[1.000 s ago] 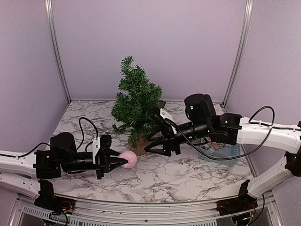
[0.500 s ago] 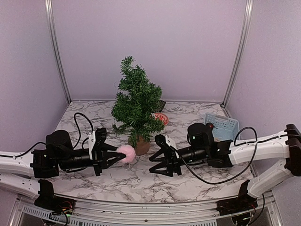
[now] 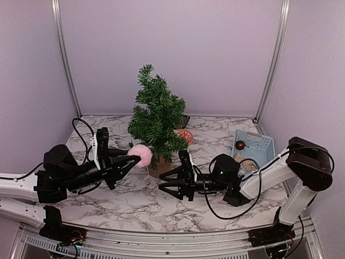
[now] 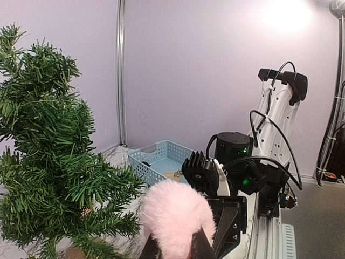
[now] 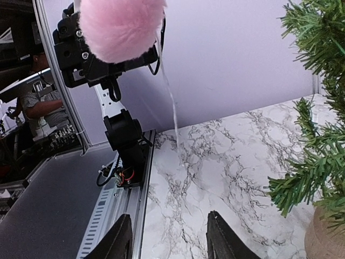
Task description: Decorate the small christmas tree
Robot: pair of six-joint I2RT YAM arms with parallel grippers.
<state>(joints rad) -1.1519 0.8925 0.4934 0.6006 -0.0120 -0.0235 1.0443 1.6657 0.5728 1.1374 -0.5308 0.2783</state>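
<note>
One small christmas tree point(image 3: 156, 118), bristly dark-green needles and a round tan base, stands upright at frame centre on the marbled tabletop point(image 3: 161, 208). Left gripper point(image 3: 131, 158) pinches one round, fluffy pink pom-pom point(image 3: 143, 155) just left of the lower branches. Right gripper point(image 3: 161, 183) has its fingers spread with nothing between, low and right of the base. One pale-blue lattice basket point(image 3: 257, 147) sits at right with one dark red ball point(image 3: 240, 144) inside. A red-patterned item point(image 3: 185, 135) behind the tree is half hidden, possibly an ornament.

The tree point(image 3: 156, 116) is dark green, the pom-pom point(image 3: 142, 155) pink.
</note>
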